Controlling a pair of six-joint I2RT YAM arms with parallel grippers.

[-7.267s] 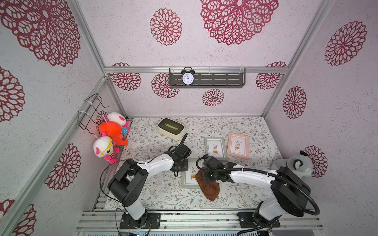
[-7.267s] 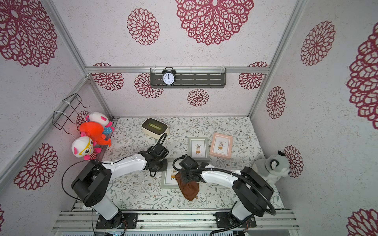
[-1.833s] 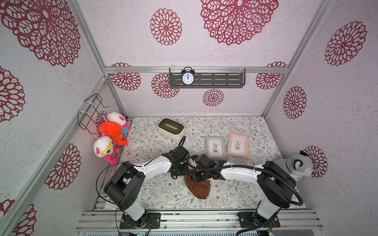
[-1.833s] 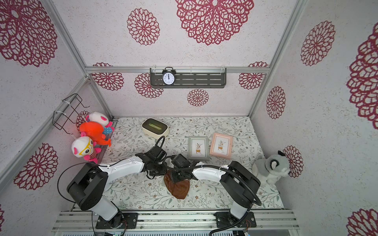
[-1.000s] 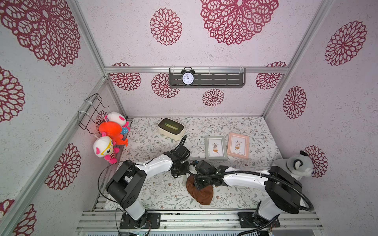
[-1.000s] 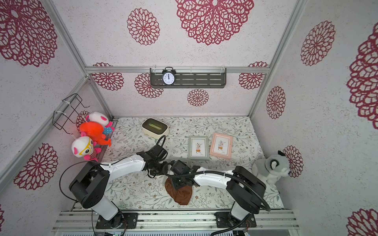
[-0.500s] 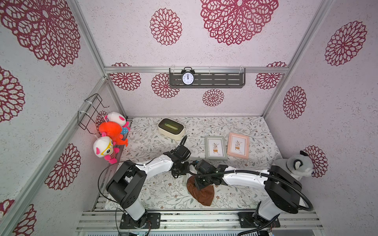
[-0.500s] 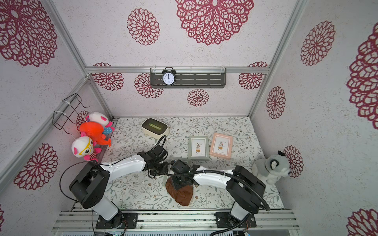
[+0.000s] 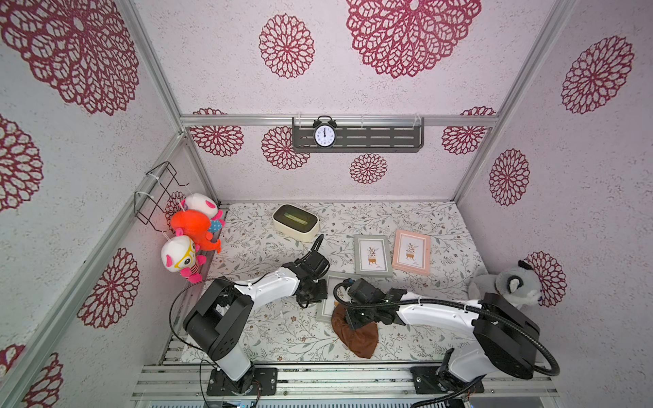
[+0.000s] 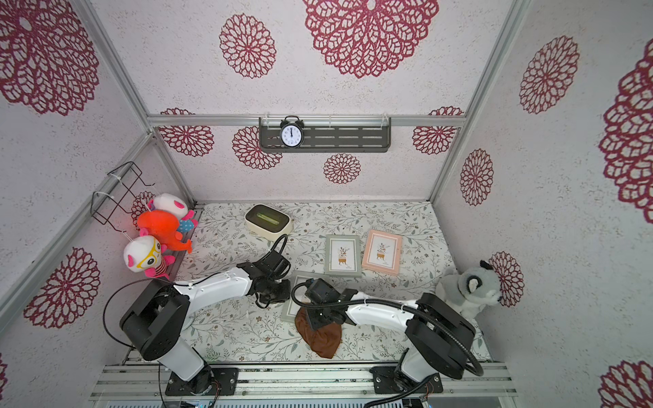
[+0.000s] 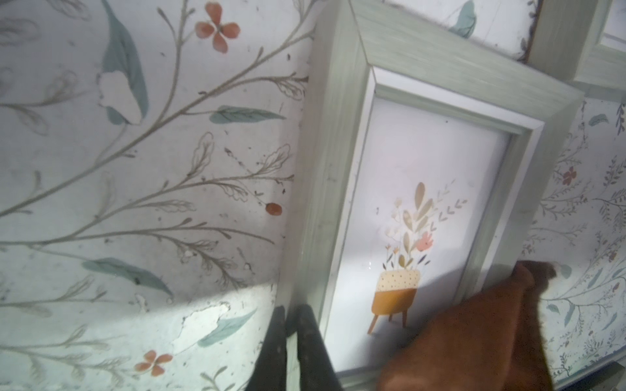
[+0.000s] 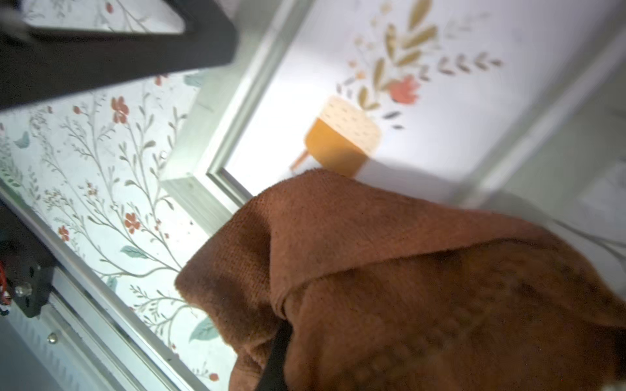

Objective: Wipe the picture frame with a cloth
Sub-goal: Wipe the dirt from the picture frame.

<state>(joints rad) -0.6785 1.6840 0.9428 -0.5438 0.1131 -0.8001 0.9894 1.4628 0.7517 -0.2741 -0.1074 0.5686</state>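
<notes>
Lower centre, the jaws of the right gripper (image 9: 355,319) clamp the cloth (image 9: 357,337) over the picture frame (image 9: 334,284); the jaws of the left gripper (image 9: 312,297), together, touch its edge.

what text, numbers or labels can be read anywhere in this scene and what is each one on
No word, brand or label reads anywhere.
clock dial: a ring of numerals, too small to read in both top views.
grey frame and pink frame: any caption under the plant prints is too small to tell.
near frame: a plant print, no lettering shown; the cloth covers one corner.
</notes>
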